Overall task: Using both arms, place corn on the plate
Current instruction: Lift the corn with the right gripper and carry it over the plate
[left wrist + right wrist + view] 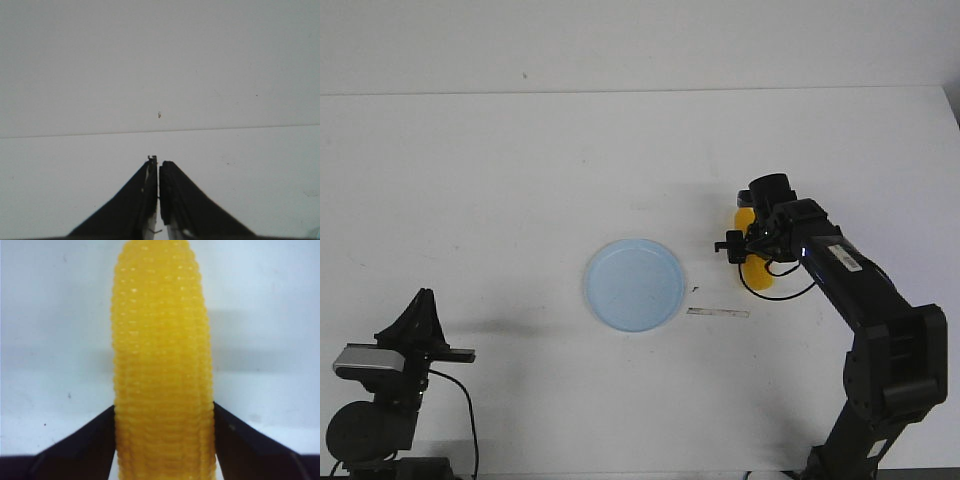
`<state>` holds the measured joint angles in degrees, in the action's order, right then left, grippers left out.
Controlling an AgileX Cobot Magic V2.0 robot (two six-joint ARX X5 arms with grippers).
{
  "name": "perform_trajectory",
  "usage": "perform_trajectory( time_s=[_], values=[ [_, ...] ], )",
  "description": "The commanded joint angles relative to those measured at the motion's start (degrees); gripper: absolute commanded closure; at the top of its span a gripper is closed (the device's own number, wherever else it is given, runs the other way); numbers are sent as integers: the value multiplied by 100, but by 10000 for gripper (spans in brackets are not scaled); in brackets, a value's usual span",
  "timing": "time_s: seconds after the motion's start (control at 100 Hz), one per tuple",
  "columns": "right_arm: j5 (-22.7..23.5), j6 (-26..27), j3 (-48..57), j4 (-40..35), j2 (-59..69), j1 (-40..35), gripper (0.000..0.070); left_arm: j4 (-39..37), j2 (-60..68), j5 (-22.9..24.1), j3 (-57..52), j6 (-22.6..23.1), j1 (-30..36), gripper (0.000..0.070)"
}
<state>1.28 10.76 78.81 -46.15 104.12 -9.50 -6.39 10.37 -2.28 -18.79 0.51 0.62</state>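
Gripping the bumpy yellow-orange toy corn cob (162,365) between both black fingers (80,445), my right gripper (748,250) sits right of the round pale blue plastic plate (634,284), which lies bare on the white table (520,180). My left gripper (158,200), near left, is pinched closed on nothing.

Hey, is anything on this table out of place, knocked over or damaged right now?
Nothing stands out. The plate lies flat and empty, the corn sits squarely between the right end effector's fingers, and the left end effector is shut over bare table. Only a thin pale strip lies beside the plate.
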Motion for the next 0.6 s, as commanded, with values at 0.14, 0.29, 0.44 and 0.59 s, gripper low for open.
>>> perform_trajectory(
  time_s=[0.14,0.29,0.44,0.59],
  values=[
    [-22,-35,109,24,-74,-133,359,-72,0,-9,-74,13,-2,698],
    [-22,-48,197,42,-330,-415,359,-72,0,-7,-74,13,-2,698],
    [20,-52,236,181,-431,-960,359,-72,0,-9,-74,11,-2,698],
    [28,-72,236,358,-431,-1565,359,-72,0,-9,-74,11,-2,698]
  ],
)
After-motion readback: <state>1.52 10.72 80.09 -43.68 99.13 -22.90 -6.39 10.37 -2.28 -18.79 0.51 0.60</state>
